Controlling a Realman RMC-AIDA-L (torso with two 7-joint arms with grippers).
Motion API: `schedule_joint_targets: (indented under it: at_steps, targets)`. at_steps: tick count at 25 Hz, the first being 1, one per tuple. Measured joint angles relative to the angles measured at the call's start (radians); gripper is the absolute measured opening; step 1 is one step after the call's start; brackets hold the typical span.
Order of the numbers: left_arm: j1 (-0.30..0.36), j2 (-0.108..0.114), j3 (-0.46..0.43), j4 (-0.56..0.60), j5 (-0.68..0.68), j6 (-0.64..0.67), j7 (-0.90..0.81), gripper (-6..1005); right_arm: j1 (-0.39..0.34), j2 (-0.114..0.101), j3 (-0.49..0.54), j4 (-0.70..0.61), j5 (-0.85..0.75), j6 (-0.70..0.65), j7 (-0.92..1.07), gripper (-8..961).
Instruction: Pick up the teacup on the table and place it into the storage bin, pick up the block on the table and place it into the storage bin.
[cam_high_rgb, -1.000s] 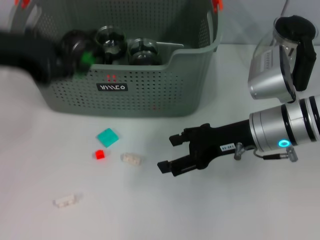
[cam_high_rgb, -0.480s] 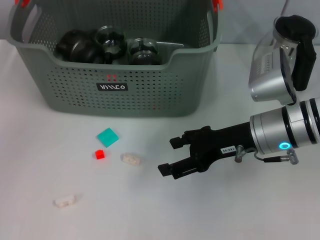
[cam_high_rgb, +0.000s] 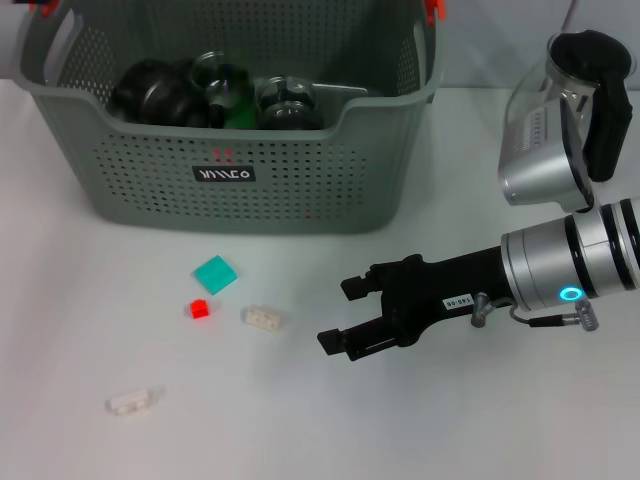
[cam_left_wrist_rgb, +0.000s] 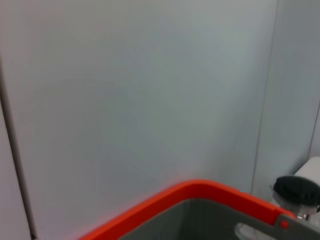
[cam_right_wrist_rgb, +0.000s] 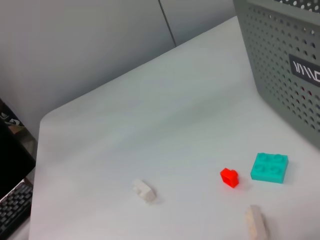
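The storage bin (cam_high_rgb: 250, 185) stands at the back of the table, and its perforated wall (cam_right_wrist_rgb: 280, 75) shows in the right wrist view. Glass teacups (cam_high_rgb: 222, 80) and dark items lie inside it; no teacup is on the table. Before the bin lie a teal block (cam_high_rgb: 215, 272) (cam_right_wrist_rgb: 270, 167), a small red block (cam_high_rgb: 199, 309) (cam_right_wrist_rgb: 229, 177), a white block (cam_high_rgb: 262, 318) (cam_right_wrist_rgb: 255, 221) and another white block (cam_high_rgb: 133, 401) (cam_right_wrist_rgb: 144, 190). My right gripper (cam_high_rgb: 342, 314) hovers open, low over the table, right of the nearer white block. The left gripper is out of view.
A clear glass teapot (cam_high_rgb: 560, 125) with a black lid and handle stands at the back right, behind my right arm. The left wrist view shows the bin's orange rim (cam_left_wrist_rgb: 190, 192), a wall and the teapot's lid (cam_left_wrist_rgb: 295, 189).
The left arm, blurred over the bin's left side a second ago, has pulled out of the head view. Something green now shows among the items in the bin. The right gripper has barely shifted.
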Motion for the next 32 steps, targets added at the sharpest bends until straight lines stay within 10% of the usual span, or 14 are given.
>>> schedule_joint_targets:
  at_steps: [10,20,32]
  targets:
    - [0.015,-0.005,-0.021,0.084,-0.023,0.033,-0.009,521,-0.005,-0.001,0.000,0.000,0.001,-0.002,0.000,947]
    - [0.181,-0.014,-0.144,0.417,-0.245,0.595,0.125,872,-0.007,-0.002,0.003,0.000,0.001,0.003,0.000,946]
    - [0.417,-0.132,0.025,0.582,0.029,0.701,0.415,920,-0.007,-0.002,0.012,0.000,0.001,0.004,0.011,947]
